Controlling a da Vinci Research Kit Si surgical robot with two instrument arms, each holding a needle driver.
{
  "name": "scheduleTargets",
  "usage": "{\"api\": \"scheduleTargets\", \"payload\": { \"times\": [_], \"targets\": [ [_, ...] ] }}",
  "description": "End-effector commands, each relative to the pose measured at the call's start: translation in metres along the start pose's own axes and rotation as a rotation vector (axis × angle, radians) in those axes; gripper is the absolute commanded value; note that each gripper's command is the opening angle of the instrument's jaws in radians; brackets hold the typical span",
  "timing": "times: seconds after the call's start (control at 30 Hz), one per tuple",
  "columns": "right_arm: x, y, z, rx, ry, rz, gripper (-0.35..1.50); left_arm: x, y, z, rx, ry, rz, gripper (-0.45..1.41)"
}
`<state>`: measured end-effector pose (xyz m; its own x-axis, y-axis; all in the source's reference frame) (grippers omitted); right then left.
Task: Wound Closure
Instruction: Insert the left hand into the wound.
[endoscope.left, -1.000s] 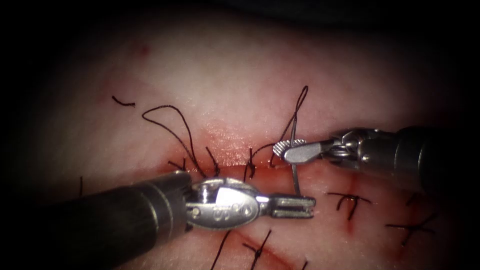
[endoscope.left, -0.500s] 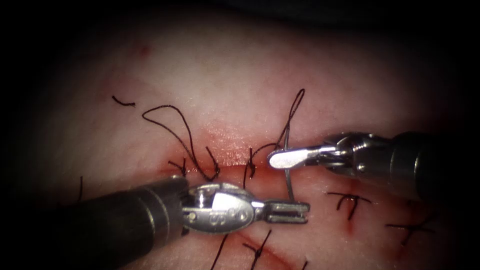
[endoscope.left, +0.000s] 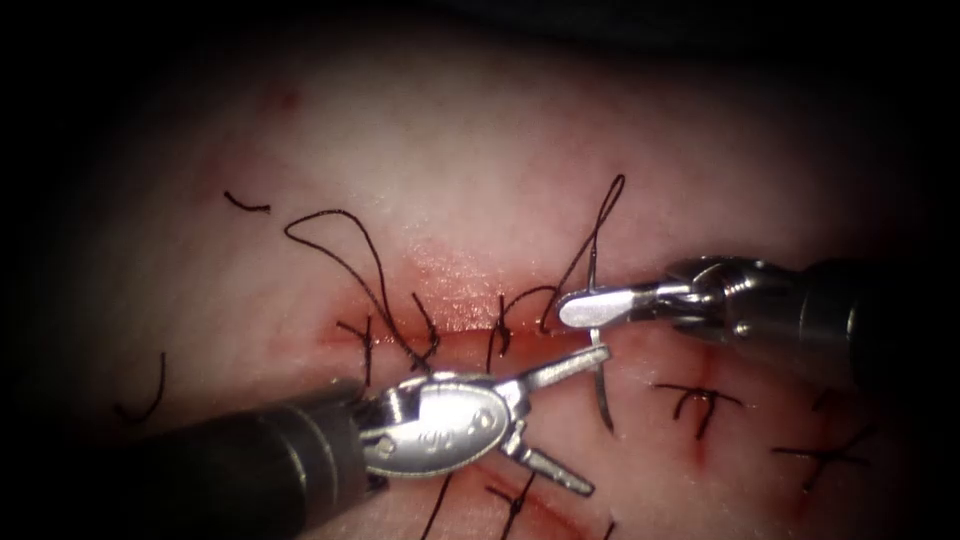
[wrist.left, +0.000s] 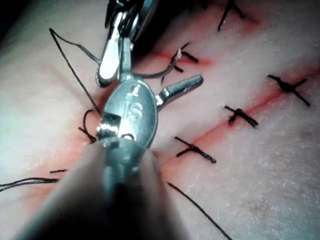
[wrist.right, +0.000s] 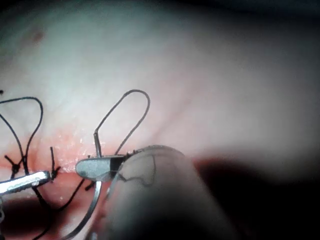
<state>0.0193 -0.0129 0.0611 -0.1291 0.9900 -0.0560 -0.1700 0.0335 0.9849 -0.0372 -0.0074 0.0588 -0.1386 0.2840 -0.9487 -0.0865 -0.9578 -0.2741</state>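
The setting was a surgical training bench: pale tissue carried several dark knotted stitches along red-stained cuts, lit by a narrow endoscope light with dark surroundings.

Knotted cross stitches sit on the near right, with more further right and near centre. Two loose thread ends lie far left and left. Red fluid stains the cut.
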Motion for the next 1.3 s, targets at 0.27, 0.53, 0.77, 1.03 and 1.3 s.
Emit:
{"api": "scheduleTargets", "payload": {
  "times": [0.27, 0.53, 0.77, 1.03, 1.3],
  "targets": [
    [0.0012, 0.0022, 0.0001, -0.016, 0.107, -0.112, -0.35, 0.0003, -0.0016, -0.0017, 0.014, -0.030, -0.031, 0.71],
    [0.0012, 0.0017, -0.0001, 0.029, 0.151, -0.361, -0.35, -0.0023, -0.0043, -0.0012, -0.010, -0.283, -0.078, -0.45],
    [0.0012, 0.0012, -0.0002, 0.033, 0.192, -0.591, -0.35, -0.0075, -0.0060, 0.0014, -0.008, -0.568, -0.168, -0.45],
    [0.0019, 0.0004, -0.0008, 0.031, 0.217, -0.694, -0.35, -0.0113, -0.0071, 0.0021, -0.053, -0.692, -0.186, -0.45],
    [0.0023, -0.0010, -0.0008, 0.043, 0.235, -0.751, -0.35, -0.0139, -0.0081, 0.0024, -0.095, -0.780, -0.205, -0.45]
  ]
}}
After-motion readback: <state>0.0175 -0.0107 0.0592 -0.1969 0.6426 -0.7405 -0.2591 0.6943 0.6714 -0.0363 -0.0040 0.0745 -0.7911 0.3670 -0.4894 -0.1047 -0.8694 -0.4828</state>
